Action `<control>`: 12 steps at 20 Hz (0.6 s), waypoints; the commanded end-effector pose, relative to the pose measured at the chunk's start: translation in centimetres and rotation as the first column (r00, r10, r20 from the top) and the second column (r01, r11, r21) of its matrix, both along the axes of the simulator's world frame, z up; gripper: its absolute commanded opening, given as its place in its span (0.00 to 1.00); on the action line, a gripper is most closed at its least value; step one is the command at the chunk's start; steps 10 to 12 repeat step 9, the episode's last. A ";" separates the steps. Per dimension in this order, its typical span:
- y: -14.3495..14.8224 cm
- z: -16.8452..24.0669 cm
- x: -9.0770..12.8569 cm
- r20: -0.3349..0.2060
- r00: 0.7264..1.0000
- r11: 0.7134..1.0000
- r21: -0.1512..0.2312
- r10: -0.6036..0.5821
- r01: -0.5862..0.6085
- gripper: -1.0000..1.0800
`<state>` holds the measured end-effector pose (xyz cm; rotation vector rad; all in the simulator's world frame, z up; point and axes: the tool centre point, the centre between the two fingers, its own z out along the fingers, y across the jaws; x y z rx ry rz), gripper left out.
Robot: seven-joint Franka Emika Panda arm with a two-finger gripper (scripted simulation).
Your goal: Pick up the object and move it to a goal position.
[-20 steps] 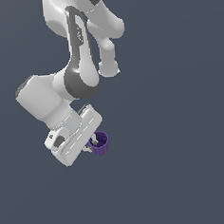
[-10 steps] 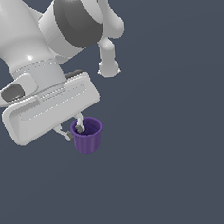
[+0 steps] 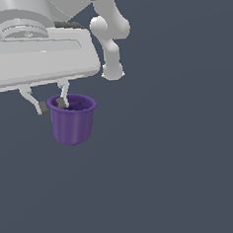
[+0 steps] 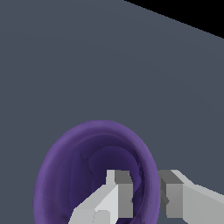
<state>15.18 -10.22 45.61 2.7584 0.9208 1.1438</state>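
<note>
The small dark purple cup with faintly ribbed, tapered sides and a thicker rim (image 3: 72,118) was seen hanging upright just below the broad white gripper body, its wall pinched at the rim on the side towards the exterior view's left. In the wrist view the cup's dark hollow (image 4: 98,170) was looked into from above, and one grey-padded finger (image 4: 119,189) was seen inside it while the other stood just outside the rim, so the jaws were judged to be clenched on the cup's wall.

Compared with the frames half a second and one second earlier, the cup and the white gripper (image 3: 52,105) were shown much larger and higher in the exterior view, and the arm's white links (image 3: 110,37) were crowded towards the top edge. From this it was judged that the cup had been lifted and carried nearer to the camera, with the grasp kept throughout and the cup kept roughly level.

The pick-up was therefore taken as done and the carry as under way. No goal marker could be made out against the plain slate-grey ground (image 3: 182,172) around the cup, so how far remained could not be told.
</note>
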 end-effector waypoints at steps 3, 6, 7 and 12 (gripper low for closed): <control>-0.2 2.5 -0.1 0.027 0.999 0.999 -0.011 -0.037 0.038 0.00; -0.2 3.2 -0.1 0.035 0.998 0.999 -0.015 -0.049 0.050 0.00; -0.2 3.4 -0.2 0.036 0.998 0.999 -0.015 -0.051 0.052 0.00; -0.2 3.5 -0.2 0.037 0.998 0.998 -0.016 -0.053 0.054 0.00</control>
